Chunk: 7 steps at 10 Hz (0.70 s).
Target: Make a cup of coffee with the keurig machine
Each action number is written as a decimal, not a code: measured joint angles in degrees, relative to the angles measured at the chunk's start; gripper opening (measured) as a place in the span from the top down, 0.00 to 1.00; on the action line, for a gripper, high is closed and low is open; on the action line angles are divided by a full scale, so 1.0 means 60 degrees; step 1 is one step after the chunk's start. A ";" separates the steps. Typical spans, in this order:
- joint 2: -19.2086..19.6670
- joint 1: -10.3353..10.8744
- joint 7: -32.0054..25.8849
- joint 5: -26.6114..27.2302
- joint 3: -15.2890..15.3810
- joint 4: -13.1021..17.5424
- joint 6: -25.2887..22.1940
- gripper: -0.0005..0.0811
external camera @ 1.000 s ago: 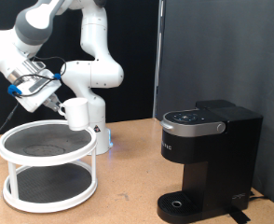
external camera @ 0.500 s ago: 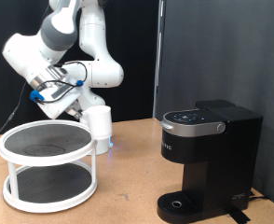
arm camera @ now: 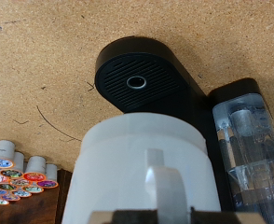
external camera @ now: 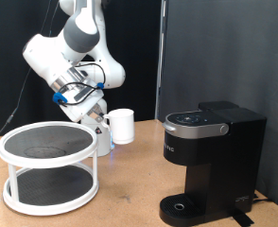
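The cup, a small white mug, hangs in the air between the white tray table and the keurig machine, at about the height of the machine's top. My gripper is shut on the cup's handle, on the exterior view's left of it. The machine is black, its lid is down and its round drip tray is bare. In the wrist view the cup fills the foreground, with the machine's drip tray beyond it.
A white round two-tier tray table stands at the exterior view's left. The machine's water tank shows in the wrist view. Several coffee pods with coloured tops lie in a box beside the machine. The tabletop is brown board.
The arm has carried the cup to the exterior view's right, from above the tray table towards the machine, and a little lower.
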 joint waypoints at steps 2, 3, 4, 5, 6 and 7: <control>-0.0001 -0.0006 -0.0010 0.0000 0.0005 -0.0025 0.0000 0.99; 0.0012 -0.0005 0.0052 -0.0060 0.0108 -0.0069 0.0080 0.99; 0.0070 0.0002 0.0211 -0.0076 0.0369 -0.0156 0.0406 0.99; 0.0219 0.0026 0.0435 -0.0082 0.0696 -0.0226 0.0793 0.99; 0.0443 0.0091 0.0556 -0.0034 0.0991 -0.0253 0.1197 0.99; 0.0694 0.0205 0.0580 0.0094 0.1193 -0.0255 0.1549 0.99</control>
